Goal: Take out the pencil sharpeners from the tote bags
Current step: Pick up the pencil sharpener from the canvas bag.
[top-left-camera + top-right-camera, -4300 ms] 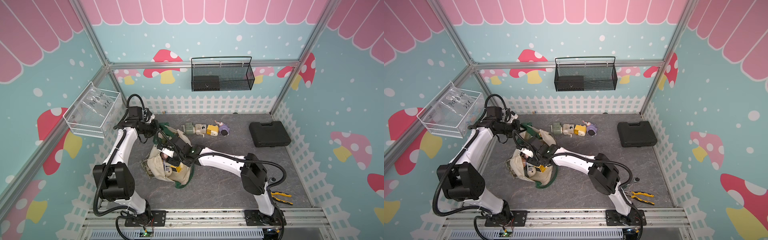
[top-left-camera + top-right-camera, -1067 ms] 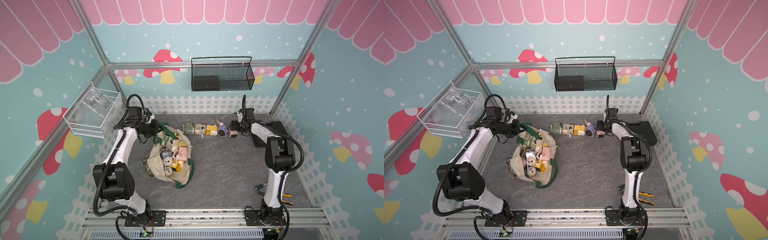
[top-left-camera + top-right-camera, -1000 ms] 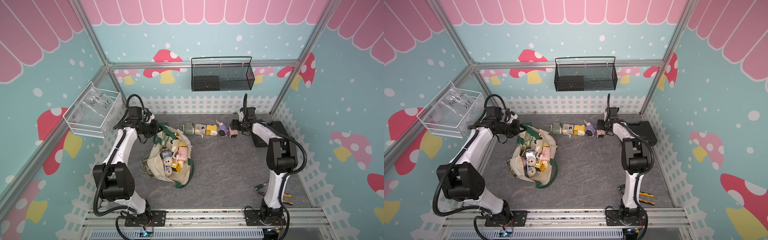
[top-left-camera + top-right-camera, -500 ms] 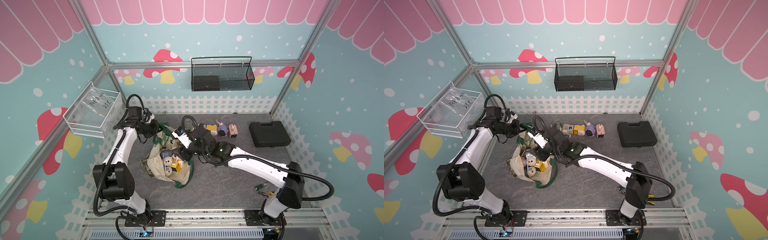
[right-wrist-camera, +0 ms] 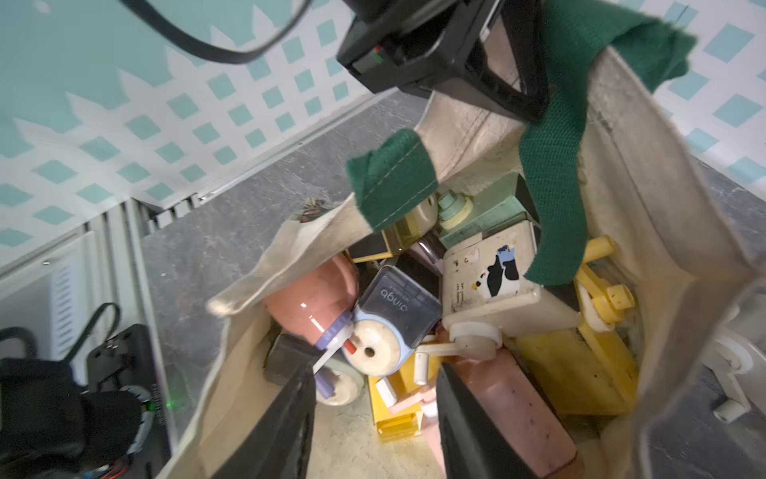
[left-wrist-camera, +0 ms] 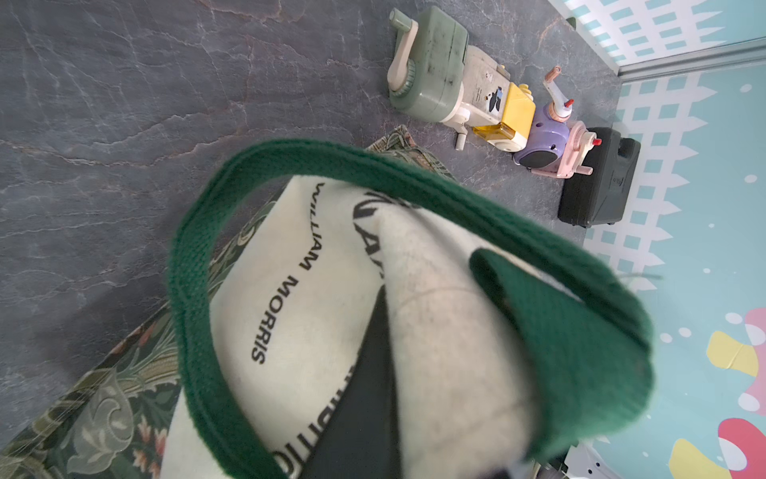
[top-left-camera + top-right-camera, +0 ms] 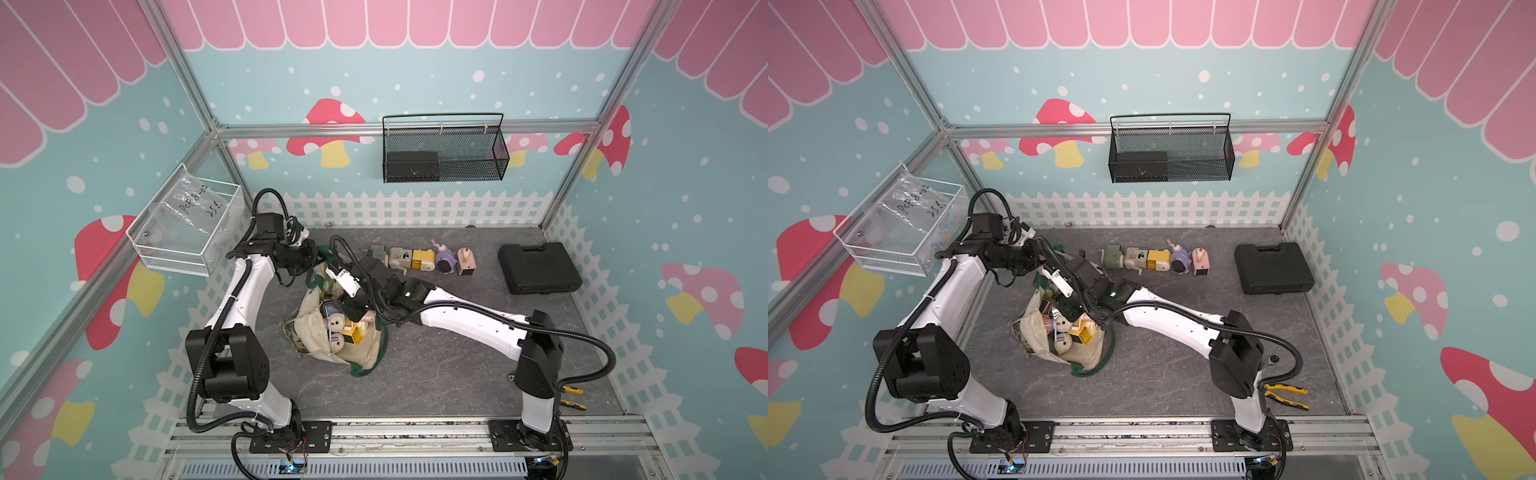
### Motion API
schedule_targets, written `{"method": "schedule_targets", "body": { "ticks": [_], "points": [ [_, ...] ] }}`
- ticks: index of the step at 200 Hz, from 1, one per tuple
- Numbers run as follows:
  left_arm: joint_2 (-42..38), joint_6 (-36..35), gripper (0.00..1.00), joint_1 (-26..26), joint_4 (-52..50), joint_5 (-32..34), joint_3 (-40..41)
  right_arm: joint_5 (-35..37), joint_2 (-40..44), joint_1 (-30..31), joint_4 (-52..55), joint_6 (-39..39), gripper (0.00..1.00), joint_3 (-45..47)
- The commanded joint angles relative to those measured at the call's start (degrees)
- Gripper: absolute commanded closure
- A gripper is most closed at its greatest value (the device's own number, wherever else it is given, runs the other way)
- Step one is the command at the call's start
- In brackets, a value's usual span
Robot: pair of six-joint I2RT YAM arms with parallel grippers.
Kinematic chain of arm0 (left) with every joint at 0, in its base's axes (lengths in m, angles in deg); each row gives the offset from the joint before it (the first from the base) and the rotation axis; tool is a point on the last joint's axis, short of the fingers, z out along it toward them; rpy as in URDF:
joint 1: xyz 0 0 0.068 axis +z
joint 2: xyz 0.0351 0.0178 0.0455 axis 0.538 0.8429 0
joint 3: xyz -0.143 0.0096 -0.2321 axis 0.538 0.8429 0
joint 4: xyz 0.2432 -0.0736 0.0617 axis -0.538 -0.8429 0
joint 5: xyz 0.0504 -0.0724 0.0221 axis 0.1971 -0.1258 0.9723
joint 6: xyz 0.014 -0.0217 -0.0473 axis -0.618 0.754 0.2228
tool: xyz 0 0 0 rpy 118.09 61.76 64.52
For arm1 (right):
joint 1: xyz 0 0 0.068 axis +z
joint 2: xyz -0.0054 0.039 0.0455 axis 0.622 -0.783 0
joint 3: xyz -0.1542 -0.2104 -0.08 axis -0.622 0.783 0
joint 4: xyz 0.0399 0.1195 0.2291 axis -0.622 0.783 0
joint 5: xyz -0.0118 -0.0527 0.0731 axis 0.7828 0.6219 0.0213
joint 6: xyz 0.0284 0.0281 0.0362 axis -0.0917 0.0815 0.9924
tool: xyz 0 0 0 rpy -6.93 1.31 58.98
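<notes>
Hovering mid-frame, right gripper (image 5: 373, 398) stood spread over hard, prob. light pencil sharpeners (image 5: 398, 315); grab boxy bodies. Left gripper (image 7: 311, 268) pinched floppy tote bag (image 5: 646, 207).

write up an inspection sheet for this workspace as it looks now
surface: dark grey stone-look tabletop, nothing spilled
job's things: cream tote bag lying open, pencil sharpeners inside; row of five sharpeners on the table beyond it
clutter: black plastic case; yellow-handled pliers by the right arm's base
grippers: left gripper shut on the tote bag's rim; right gripper open, fingers inside the bag above the sharpeners
cables: black conduit loops along both arms, no snag seen
surroundings: black wire mesh basket on back wall; white wire basket holding a plastic bag on side wall
</notes>
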Motion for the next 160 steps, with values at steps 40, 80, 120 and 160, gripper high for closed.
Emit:
{"method": "schedule_targets", "body": {
  "ticks": [40, 80, 120, 160],
  "points": [
    [-2.21, 0.31, 1.0, 0.78, 4.94, -1.49, -1.02, 4.23, 2.49, 17.45, -5.12, -5.33, 0.41, -2.55],
    [-2.2, 0.25, 1.0, 0.71, 4.92, -1.54, -0.95, 1.56, -1.32, 27.46, -6.37, -10.35, 0.42, -7.6],
    [-2.22, 0.25, 1.0, 0.72, 4.92, -1.46, -1.0, 0.24, -10.01, 33.62, -3.51, -8.04, 0.42, -15.65],
    [-2.19, 0.25, 1.0, 0.77, 4.96, -1.49, -0.97, 2.7, -21.36, 36.45, 3.77, -5.72, 0.47, -25.92]
  ]
}}
